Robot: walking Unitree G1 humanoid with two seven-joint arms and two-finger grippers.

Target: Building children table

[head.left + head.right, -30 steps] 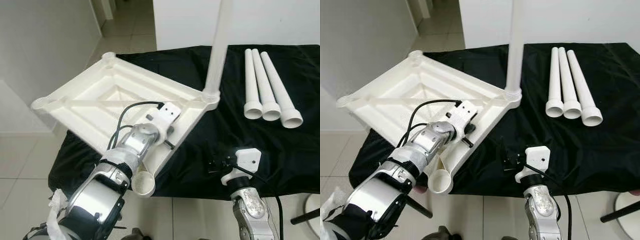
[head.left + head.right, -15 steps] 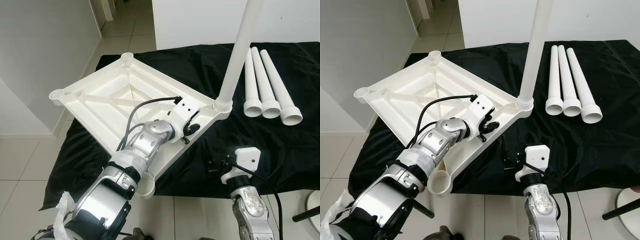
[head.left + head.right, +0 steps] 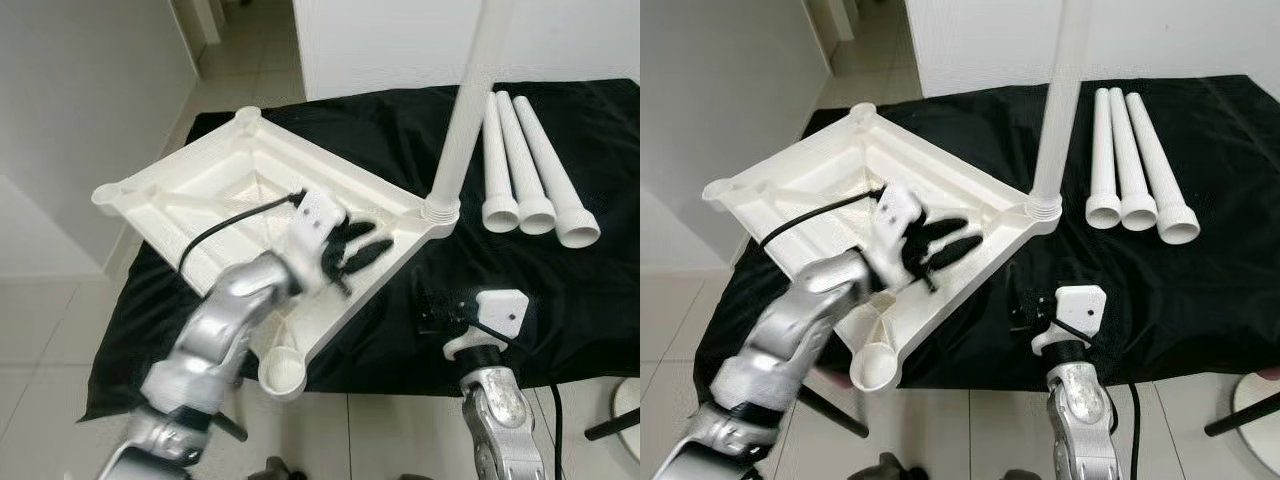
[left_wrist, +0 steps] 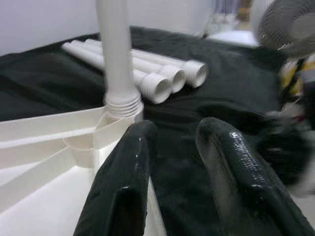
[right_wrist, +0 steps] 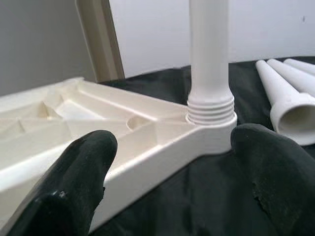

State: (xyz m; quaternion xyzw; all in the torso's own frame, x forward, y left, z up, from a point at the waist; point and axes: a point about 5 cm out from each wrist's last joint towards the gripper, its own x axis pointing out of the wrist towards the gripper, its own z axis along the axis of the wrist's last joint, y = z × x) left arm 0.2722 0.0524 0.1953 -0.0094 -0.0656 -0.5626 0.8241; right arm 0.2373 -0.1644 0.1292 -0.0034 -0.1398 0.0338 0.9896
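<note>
Our left end effector (image 3: 362,248) hovers released over the tabletop (image 3: 215,190); right end effector (image 3: 438,310) released, facing the fitted leg (image 3: 462,120).

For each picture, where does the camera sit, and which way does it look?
Left and right eye views: on the head, looking down at the tabletop on black cloth; both arms show.
Left wrist view: along the left gripper, toward the screwed-in leg and three loose legs.
Right wrist view: along the right gripper, toward the same leg.
All share that leg.
</note>
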